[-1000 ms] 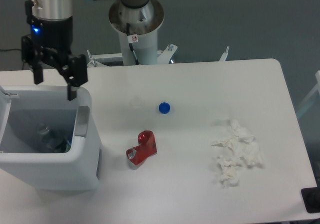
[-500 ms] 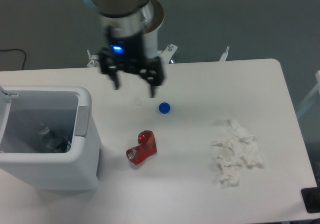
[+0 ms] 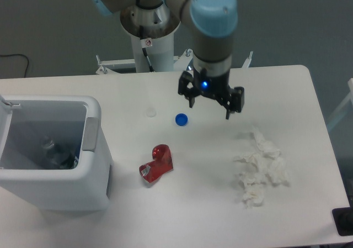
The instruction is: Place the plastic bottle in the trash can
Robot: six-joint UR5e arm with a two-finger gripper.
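Note:
The white trash can (image 3: 91,165) stands at the left of the table. The plastic bottle (image 3: 55,151) lies inside it on the bottom, clear and partly hidden by the bin's wall. My gripper (image 3: 209,105) is open and empty. It hangs above the table's middle, to the right of the small blue bottle cap (image 3: 181,119) and far to the right of the trash can.
A crushed red can (image 3: 156,164) lies in front of the blue cap. A pile of crumpled white tissue (image 3: 260,168) lies at the right. The robot's base (image 3: 149,30) stands behind the table's far edge.
My gripper has moved from above the trash can's far rim to the right, across the table, to a spot past the blue cap. It stays open and empty.

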